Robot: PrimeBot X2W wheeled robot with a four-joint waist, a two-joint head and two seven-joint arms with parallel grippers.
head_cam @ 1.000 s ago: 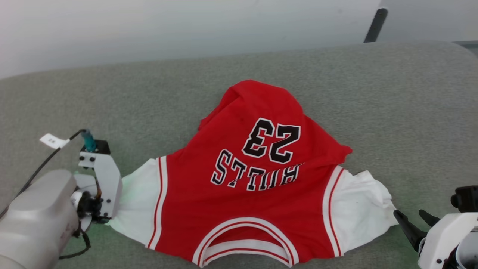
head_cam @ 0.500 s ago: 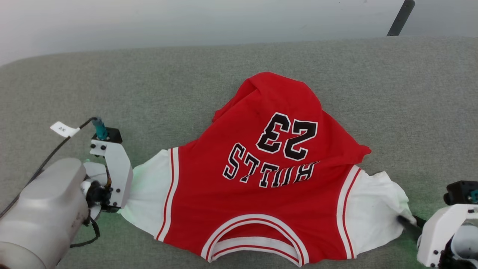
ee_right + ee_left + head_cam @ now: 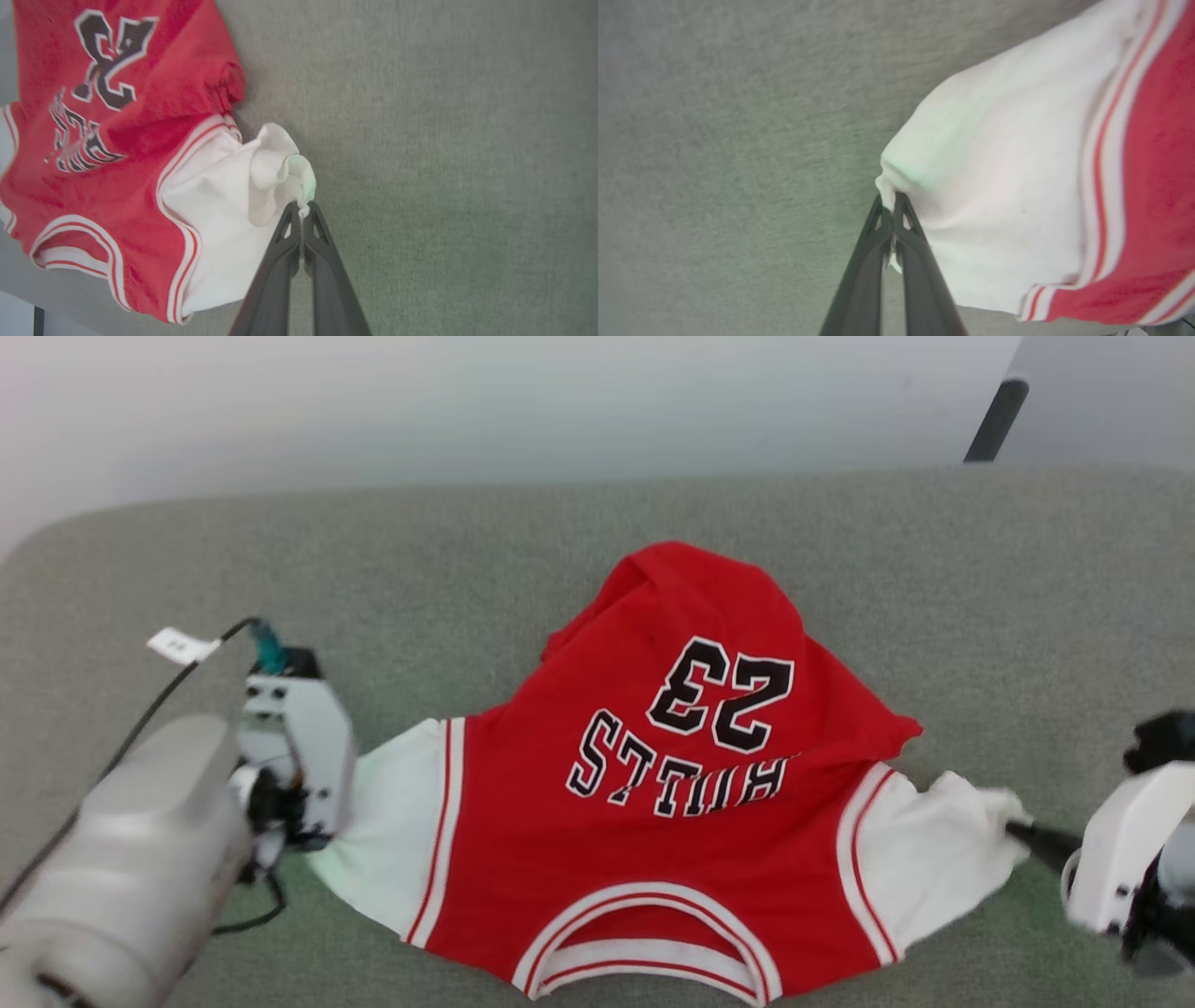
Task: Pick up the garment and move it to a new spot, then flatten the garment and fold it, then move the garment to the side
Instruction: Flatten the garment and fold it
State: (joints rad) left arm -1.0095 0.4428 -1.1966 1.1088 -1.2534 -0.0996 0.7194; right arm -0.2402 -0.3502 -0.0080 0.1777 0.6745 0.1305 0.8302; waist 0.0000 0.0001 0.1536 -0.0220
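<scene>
**Both grippers clamped on the jersey sleeves, jersey on the grey surface**

- Red jersey [image 3: 653, 821]: lies front-up on the grey fabric surface [image 3: 467, 579], roughly centred in the head view. Collar is toward the robot, so the "23" and the lettering read upside down. The far hem end is bunched into a hump, not flat.
- Left gripper [image 3: 891, 207]: fingers are closed together and pinch the outer edge of the white sleeve on the robot's left [image 3: 392, 840]. A bit of white cloth shows between the tips in the left wrist view. The pale forearm enters from the lower left of the head view, wrist low over the surface and aimed inward at the sleeve.
- Right gripper [image 3: 302, 212]: fingers are closed on the tip of the other white sleeve [image 3: 943, 859], which is crumpled and drawn to a point at the fingertips. The wrist sits at the lower right edge of the head view, with a dark finger pointing left into the cloth.
- The sleeves spread outward between the two grips.
- A tagged cable [image 3: 177, 644] runs along the left wrist.
</scene>
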